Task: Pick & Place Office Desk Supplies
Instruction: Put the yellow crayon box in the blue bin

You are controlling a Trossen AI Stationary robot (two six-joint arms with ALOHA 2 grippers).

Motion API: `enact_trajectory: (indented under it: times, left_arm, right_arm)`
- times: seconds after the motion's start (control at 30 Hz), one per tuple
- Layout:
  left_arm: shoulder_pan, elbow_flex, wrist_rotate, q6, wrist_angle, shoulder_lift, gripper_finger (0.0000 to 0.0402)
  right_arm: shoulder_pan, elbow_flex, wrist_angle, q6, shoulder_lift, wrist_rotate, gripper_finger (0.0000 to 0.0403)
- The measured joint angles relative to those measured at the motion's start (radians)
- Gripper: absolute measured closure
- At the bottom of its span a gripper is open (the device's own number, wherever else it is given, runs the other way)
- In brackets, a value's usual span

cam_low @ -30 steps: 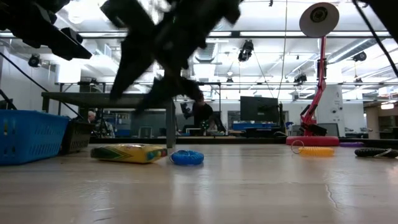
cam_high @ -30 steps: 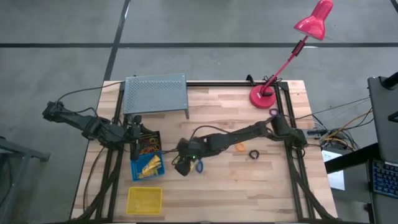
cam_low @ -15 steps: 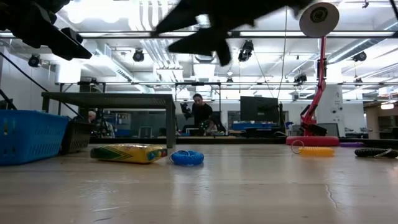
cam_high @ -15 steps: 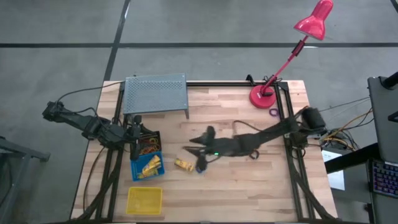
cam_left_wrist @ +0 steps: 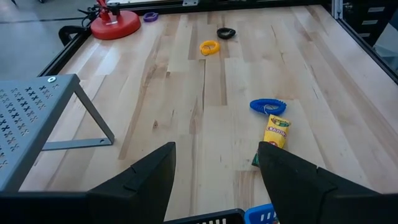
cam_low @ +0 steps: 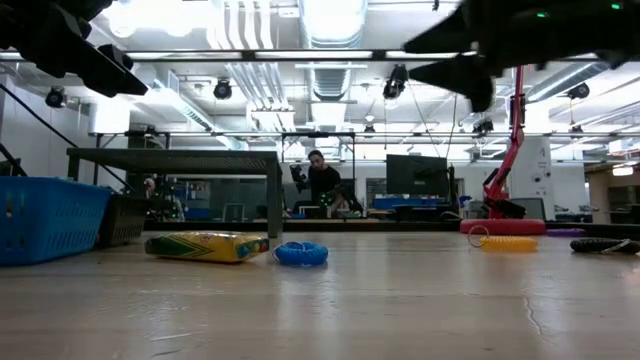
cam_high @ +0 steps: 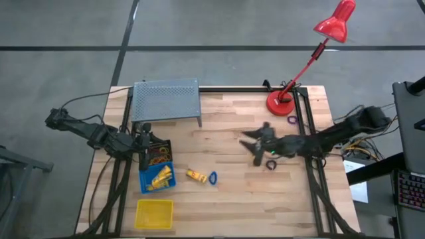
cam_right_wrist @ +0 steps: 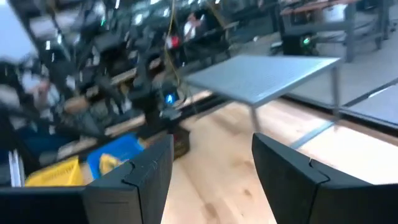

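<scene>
Loose on the bench (cam_high: 232, 199): a small yellow box (cam_high: 194, 175) with a blue ring (cam_high: 212, 177) just beside it, near the blue bin (cam_high: 158, 178); farther toward the lamp (cam_high: 282, 103), an orange ring (cam_left_wrist: 209, 46), a black ring (cam_left_wrist: 226, 33) and a purple ring (cam_high: 291, 120).

Right end effector (cam_high: 254, 145) spread wide, empty, raised above the bench over the spot where the orange ring lies, hiding it from above. Left end effector (cam_high: 147, 141) likewise spread, empty, parked over the black bin (cam_high: 158, 151) holding rubber bands.

Probably all very light. Box likely stiff card or plastic, easy to shove aside; best pinched across its narrow width at mid-length, fingers square to the long sides. Rings likely soft and springy, low against the wood, prone to roll or flip; best taken with one finger inside the loop and one outside, pressed down to the surface before closing. Hard to judge slipperiness from here.
</scene>
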Motion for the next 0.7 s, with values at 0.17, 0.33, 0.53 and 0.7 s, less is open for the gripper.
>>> enact_trajectory:
  times: [0.17, 0.33, 0.53, 0.7]
  left_arm:
    - [0.0, 0.0, 0.0, 0.0, 0.0, 0.0, 0.0169]
    - [0.0, 0.0, 0.0, 0.0, 0.0, 0.0, 0.0169]
    - [0.0, 0.0, 0.0, 0.0, 0.0, 0.0, 0.0169]
    - [0.0, 0.0, 0.0, 0.0, 0.0, 0.0, 0.0169]
  right_arm:
    - [-0.002, -0.11, -0.002, 0.009, -0.2, -0.003, 0.0188]
    - [-0.002, -0.152, -0.001, 0.024, -0.281, -0.033, 0.0188]
    - [-0.002, -0.162, -0.006, 0.041, -0.285, -0.033, 0.0188]
    - [-0.002, -0.143, -0.026, 0.03, -0.262, -0.034, 0.0188]
